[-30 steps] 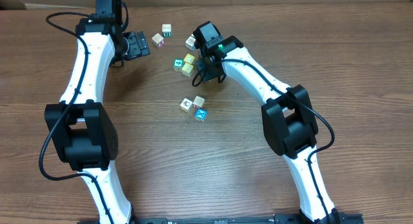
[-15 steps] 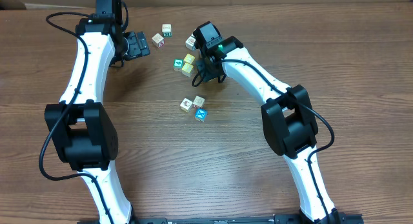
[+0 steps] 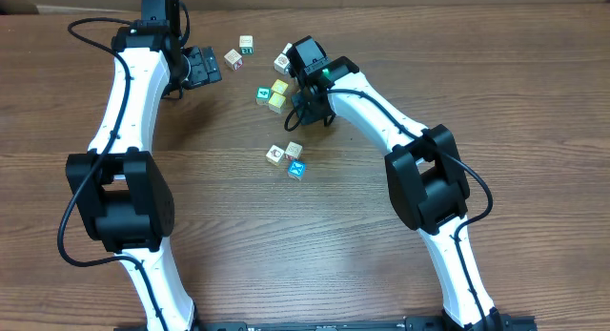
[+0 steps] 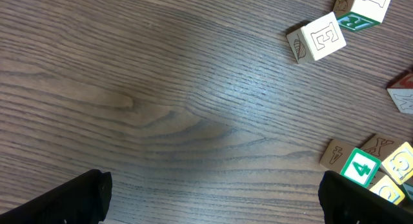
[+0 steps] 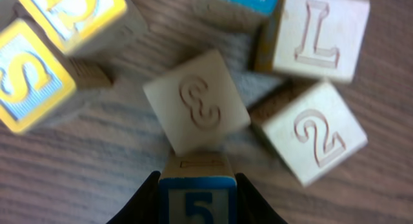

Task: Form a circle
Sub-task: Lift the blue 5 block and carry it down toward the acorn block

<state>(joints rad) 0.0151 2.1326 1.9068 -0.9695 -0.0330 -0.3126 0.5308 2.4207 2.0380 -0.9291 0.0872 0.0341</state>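
Table (image 3: 238, 245): brown wood grain, with two white-and-black arms reaching toward the far side.

Left claw (image 3: 202, 68): at far left, released, jaws spread wide with nothing between them. Its wrist view shows only bare wood between the two dark fingertips (image 4: 64, 201). To its right lie an "E" block (image 4: 319, 37) and a green "4" block (image 4: 358, 167), both untouched.

Right claw (image 5: 197, 199): at far centre, over the loose scatter, clenched on a blue-framed "5" block (image 5: 197, 204). One dark finger (image 5: 139, 204) presses each side of the block. Just beyond it lies a pale carved block (image 5: 197, 101), whose near corner meets the "5" block's far edge in this view. I cannot tell whether they touch. Right of that are a "2" block (image 5: 313, 137) and an "L" block (image 5: 316, 33). To the left are two yellow-faced blocks, one an "S" block (image 5: 29, 82).

The circle (image 3: 288, 157): three small cubes clumped mid-table, nearer than the scatter and apart from both claws.
- Two pale cubes sit side by side.
- A cyan-faced cube (image 3: 296, 168) sits just near-right of them.
- They form no ring, only a tight cluster.
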